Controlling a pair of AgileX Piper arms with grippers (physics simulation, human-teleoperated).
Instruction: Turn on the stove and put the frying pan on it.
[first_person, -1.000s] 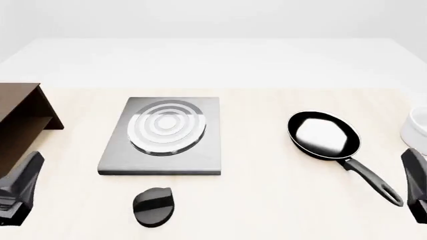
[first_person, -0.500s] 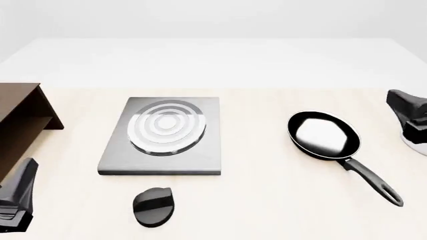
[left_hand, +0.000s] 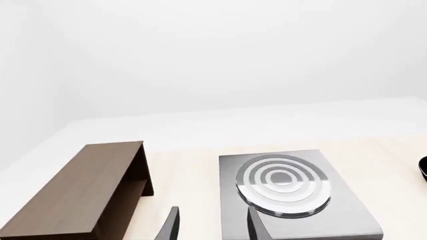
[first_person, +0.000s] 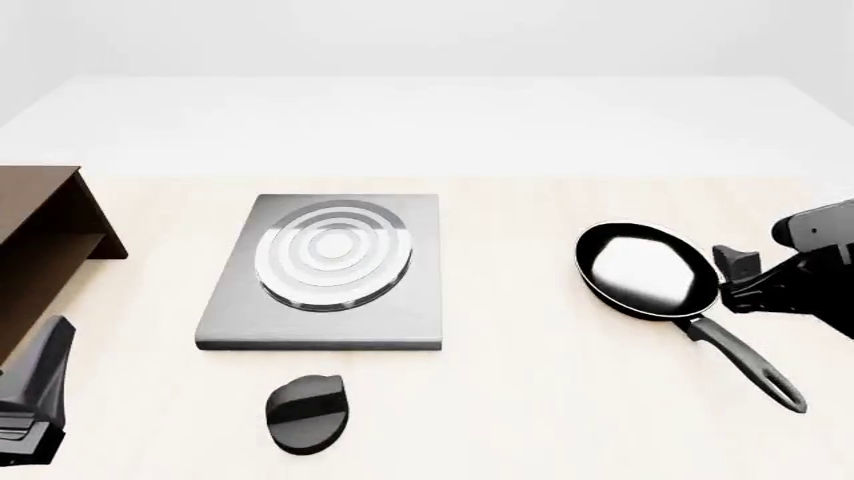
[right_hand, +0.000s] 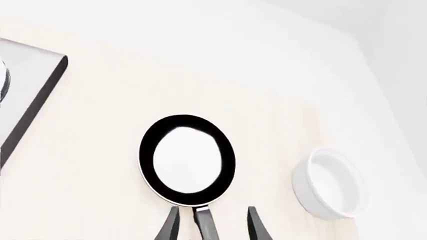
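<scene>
Pan (first_person: 647, 270) sits at 3 o'clock of stove (first_person: 327, 270); right gripper (right_hand: 212, 225) open astride handle (right_hand: 205, 225) (knob (first_person: 307, 412) untouched), a shallow pinch could tilt it.

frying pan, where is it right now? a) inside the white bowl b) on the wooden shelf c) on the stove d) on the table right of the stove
d: the pan sits on the bare table, apart from the stove to its left, with its handle between the right gripper's open fingers.
</scene>
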